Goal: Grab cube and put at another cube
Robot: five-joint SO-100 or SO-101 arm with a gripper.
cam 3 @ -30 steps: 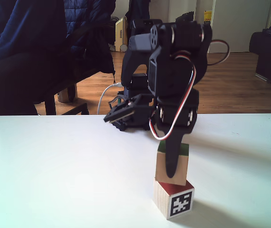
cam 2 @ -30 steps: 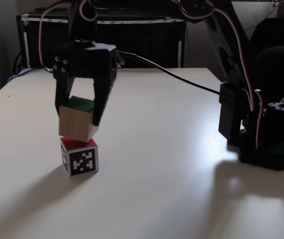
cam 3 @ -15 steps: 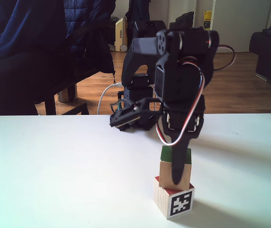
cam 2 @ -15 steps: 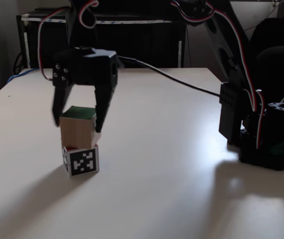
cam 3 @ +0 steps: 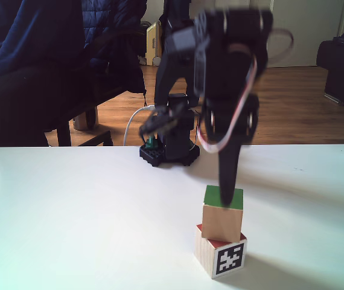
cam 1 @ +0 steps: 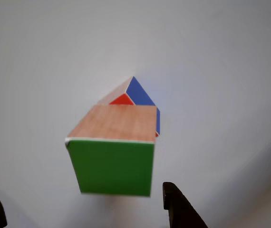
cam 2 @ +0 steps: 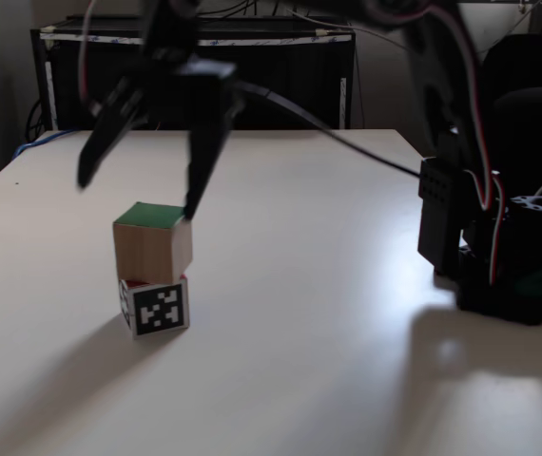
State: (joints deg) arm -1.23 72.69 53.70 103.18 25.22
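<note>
Plain wood grain on the cube (cam 2: 152,251), with one matt green painted face. Pale wood, blue and red paint on another cube (cam 1: 136,94). Smooth, matt white table (cam 2: 328,323).

Other view straight down; fixed views face roughly at right angles.

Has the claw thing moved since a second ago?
Yes. The gripper has opened and risen clear of the green-topped cube, judged against the marker cube beneath.

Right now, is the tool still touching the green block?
Apart. In a fixed view the tool is wide open above the green block, with table showing between one finger and the block.
</note>
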